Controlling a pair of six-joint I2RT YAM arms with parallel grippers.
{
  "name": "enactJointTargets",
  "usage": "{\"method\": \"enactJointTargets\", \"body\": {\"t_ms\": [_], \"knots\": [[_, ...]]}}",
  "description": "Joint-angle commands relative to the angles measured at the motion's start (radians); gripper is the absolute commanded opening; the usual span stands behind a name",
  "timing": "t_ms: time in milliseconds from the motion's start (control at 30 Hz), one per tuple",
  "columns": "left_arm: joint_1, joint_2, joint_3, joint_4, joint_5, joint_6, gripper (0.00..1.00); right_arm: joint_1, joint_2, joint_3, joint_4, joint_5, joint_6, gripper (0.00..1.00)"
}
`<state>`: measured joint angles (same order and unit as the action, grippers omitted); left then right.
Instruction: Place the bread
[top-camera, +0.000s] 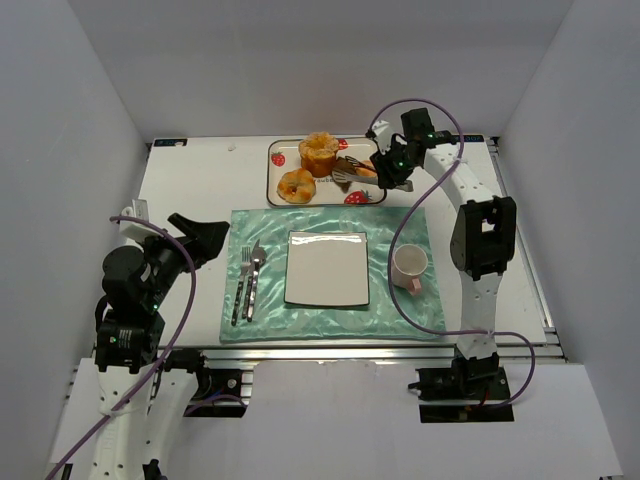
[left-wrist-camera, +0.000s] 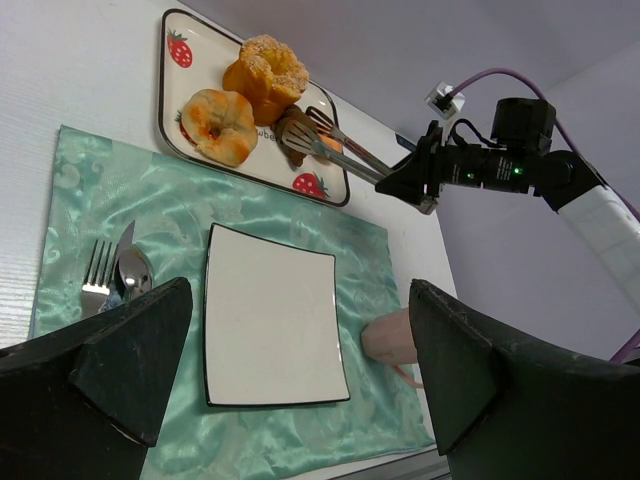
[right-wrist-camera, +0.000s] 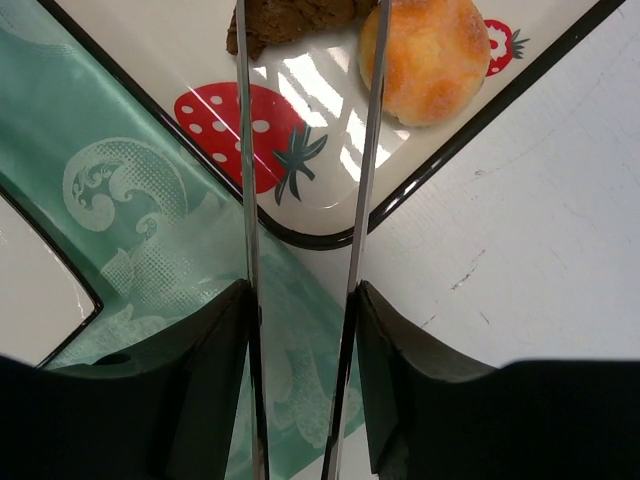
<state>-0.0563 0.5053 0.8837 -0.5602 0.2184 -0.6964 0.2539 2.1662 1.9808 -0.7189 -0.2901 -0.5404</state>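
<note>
The bread (top-camera: 350, 166), a small dark brown pastry, lies on the strawberry tray (top-camera: 273, 170) at the back. It also shows in the left wrist view (left-wrist-camera: 293, 132) and at the top edge of the right wrist view (right-wrist-camera: 295, 18). My right gripper (top-camera: 394, 170) (right-wrist-camera: 300, 340) is shut on metal tongs (right-wrist-camera: 246, 200). The tongs' arms reach over the tray and pass on either side of the bread. Their tips are out of the right wrist view. My left gripper (top-camera: 207, 240) (left-wrist-camera: 300, 385) is open and empty at the placemat's left edge.
A tall golden muffin (top-camera: 319, 152), a round golden bun (top-camera: 296, 186) and a small orange bun (right-wrist-camera: 425, 55) share the tray. A square white plate (top-camera: 327, 268), a pink cup (top-camera: 409, 266) and cutlery (top-camera: 248, 282) lie on the green placemat (top-camera: 400, 230).
</note>
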Motion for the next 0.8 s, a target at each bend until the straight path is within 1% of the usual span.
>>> {"method": "enactJointTargets", "body": {"t_ms": [0, 133, 233, 600, 667, 733, 767], "knots": [[-0.005, 0.007, 0.011, 0.011, -0.008, 0.000, 0.98, 0.001, 0.001, 0.035, 0.012, 0.000, -0.021, 0.30], [-0.004, 0.007, 0.014, 0.009, -0.008, 0.000, 0.98, 0.002, -0.031, 0.035, 0.006, -0.033, -0.029, 0.21], [-0.005, 0.004, 0.011, 0.008, -0.010, 0.000, 0.98, 0.001, -0.101, 0.017, -0.005, -0.076, -0.029, 0.19], [-0.005, 0.001, -0.012, 0.042, 0.013, -0.008, 0.98, -0.008, -0.295, -0.126, -0.048, -0.193, -0.015, 0.15], [-0.004, 0.004, -0.012, 0.045, 0.018, -0.008, 0.98, -0.007, -0.339, -0.148, -0.085, -0.216, -0.015, 0.15], [-0.005, 0.006, -0.012, 0.048, 0.019, -0.006, 0.98, -0.008, -0.382, -0.206, -0.111, -0.263, -0.023, 0.15], [-0.005, 0.004, -0.012, 0.048, 0.019, -0.006, 0.98, -0.007, -0.432, -0.229, -0.140, -0.282, -0.026, 0.15]]}}
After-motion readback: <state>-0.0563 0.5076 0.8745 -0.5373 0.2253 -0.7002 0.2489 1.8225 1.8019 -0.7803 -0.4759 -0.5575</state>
